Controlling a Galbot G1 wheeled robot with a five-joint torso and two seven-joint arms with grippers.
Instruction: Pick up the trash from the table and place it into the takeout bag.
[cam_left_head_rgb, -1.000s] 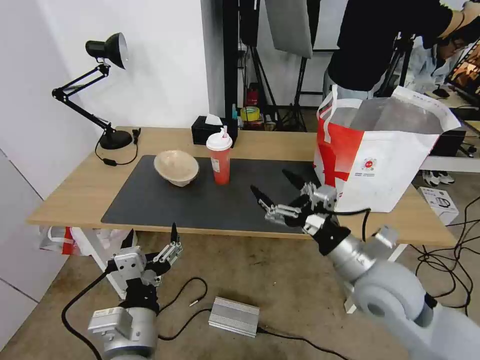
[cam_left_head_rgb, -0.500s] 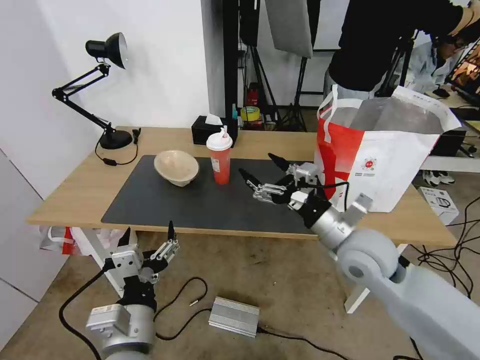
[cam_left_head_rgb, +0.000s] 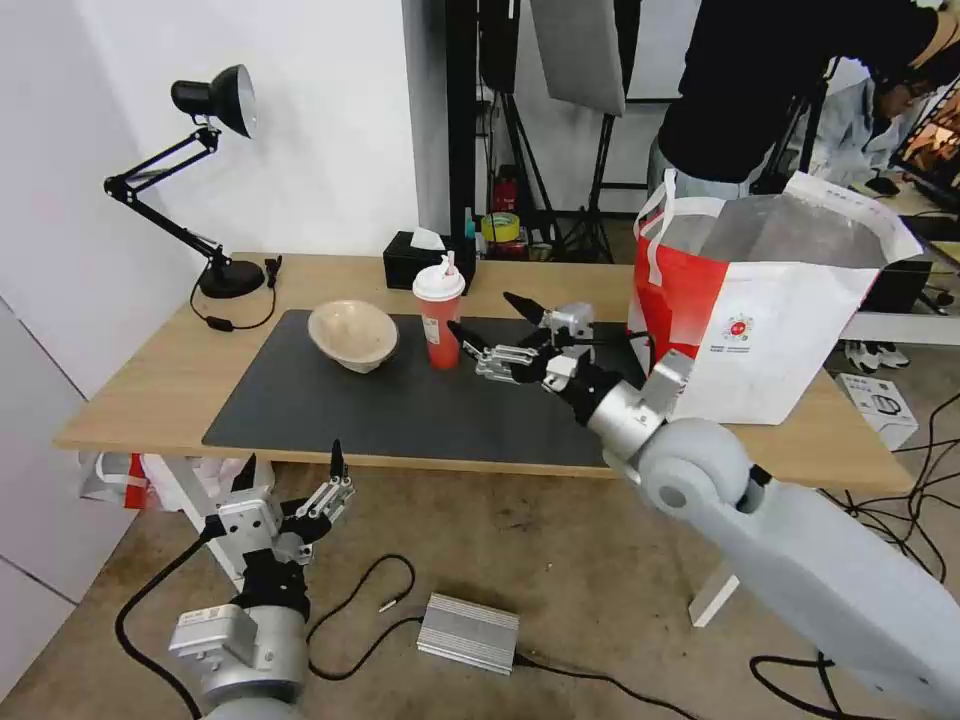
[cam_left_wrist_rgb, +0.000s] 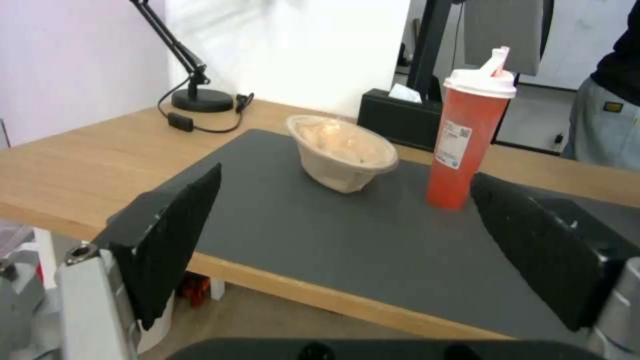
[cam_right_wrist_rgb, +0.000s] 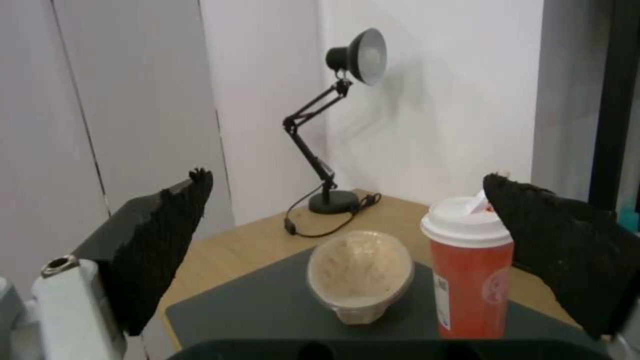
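A red drink cup with a white lid (cam_left_head_rgb: 439, 315) (cam_left_wrist_rgb: 470, 140) (cam_right_wrist_rgb: 470, 267) stands on the dark grey mat (cam_left_head_rgb: 330, 405) of the light-wood table (cam_left_head_rgb: 150, 370). A beige paper-pulp bowl (cam_left_head_rgb: 352, 335) (cam_left_wrist_rgb: 342, 152) (cam_right_wrist_rgb: 361, 276) lies tilted just left of the cup. My right gripper (cam_left_head_rgb: 486, 320) hovers open over the mat, just right of the cup, fingers pointing at it. The white-and-red takeout bag (cam_left_head_rgb: 770, 300) stands open at the table's right end. My left gripper (cam_left_head_rgb: 291, 466) is held open in front of the table's front edge.
A black desk lamp (cam_left_head_rgb: 205, 180) stands at the table's back left, its cord trailing on the wood. A black tissue box (cam_left_head_rgb: 410, 262) sits behind the cup. A silver box (cam_left_head_rgb: 468, 632) and cables lie on the floor. A person stands behind the bag.
My right gripper has travelled left and farther over the mat, from near the bag to just beside the red cup. The left gripper has barely moved.
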